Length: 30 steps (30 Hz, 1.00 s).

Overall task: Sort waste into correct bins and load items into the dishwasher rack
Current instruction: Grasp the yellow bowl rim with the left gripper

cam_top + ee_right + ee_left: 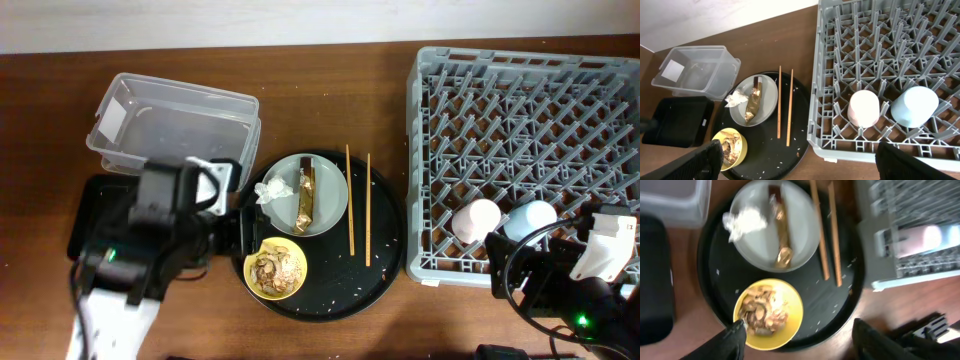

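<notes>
The pale-grey plate (325, 196) sits on the round black tray (385, 262) and carries the crumpled white tissue (270, 192) and the gold-and-brown wrapper (306, 192). The yellow bowl (291, 284) holds the brown food scraps (267, 268). Two chopsticks (358, 205) lie on the tray right of the plate. The pink cup (477, 219) and blue cup (531, 219) stand upside down in the grey rack (530, 110). My left gripper (797, 332) is open above the bowl (790, 307). My right gripper (800, 160) is open, high above the rack's front edge (840, 150).
The clear tub (175, 125) with a white label stands at the back left. The shallow black tray (88, 215) lies in front of it, partly under my left arm. Rice grains are scattered on the round tray.
</notes>
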Each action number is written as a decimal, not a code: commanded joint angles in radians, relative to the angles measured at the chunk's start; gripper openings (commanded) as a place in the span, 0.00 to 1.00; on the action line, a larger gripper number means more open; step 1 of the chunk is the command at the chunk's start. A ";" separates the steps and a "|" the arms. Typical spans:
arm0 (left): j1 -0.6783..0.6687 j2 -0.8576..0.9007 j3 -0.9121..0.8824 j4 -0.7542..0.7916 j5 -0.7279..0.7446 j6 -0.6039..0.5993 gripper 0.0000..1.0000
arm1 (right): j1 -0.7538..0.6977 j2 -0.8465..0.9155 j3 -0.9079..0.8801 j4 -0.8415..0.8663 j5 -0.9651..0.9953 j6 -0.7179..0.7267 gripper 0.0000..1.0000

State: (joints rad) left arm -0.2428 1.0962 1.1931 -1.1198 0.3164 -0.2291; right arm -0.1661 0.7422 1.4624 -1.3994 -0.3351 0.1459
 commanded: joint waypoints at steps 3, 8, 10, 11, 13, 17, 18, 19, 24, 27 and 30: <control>-0.145 0.151 -0.034 -0.018 -0.089 -0.019 0.63 | 0.010 0.003 0.005 0.000 -0.005 -0.011 0.98; -0.375 0.267 -0.193 0.125 -0.224 -0.227 0.61 | 0.010 0.003 0.005 0.000 -0.005 -0.011 0.98; -0.425 0.315 -0.249 0.225 -0.234 -0.254 0.52 | 0.010 0.003 0.005 0.000 -0.005 -0.011 0.98; -0.446 0.344 -0.267 0.270 -0.235 -0.253 0.44 | 0.010 0.003 0.005 0.000 -0.005 -0.011 0.98; -0.479 0.406 -0.272 0.327 -0.240 -0.253 0.40 | 0.010 0.003 0.005 0.000 -0.005 -0.011 0.98; -0.518 0.520 -0.272 0.348 -0.291 -0.280 0.24 | 0.010 0.003 0.005 0.000 -0.005 -0.011 0.98; -0.523 0.534 -0.272 0.351 -0.291 -0.280 0.12 | 0.010 0.003 0.005 0.000 -0.005 -0.011 0.98; -0.523 0.542 -0.272 0.354 -0.291 -0.284 0.07 | 0.010 0.003 0.005 0.000 -0.005 -0.011 0.98; -0.523 0.542 -0.272 0.349 -0.310 -0.294 0.01 | 0.010 0.003 0.005 0.000 -0.005 -0.011 0.98; -0.526 0.548 -0.283 0.348 -0.314 -0.294 0.18 | 0.010 0.003 0.005 0.000 -0.005 -0.011 0.98; -0.544 0.576 -0.287 0.352 -0.314 -0.294 0.03 | 0.010 0.003 0.005 0.000 -0.005 -0.011 0.98</control>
State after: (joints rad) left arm -0.7712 1.6409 0.9203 -0.7689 0.0166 -0.5209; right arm -0.1642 0.7422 1.4624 -1.3998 -0.3351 0.1455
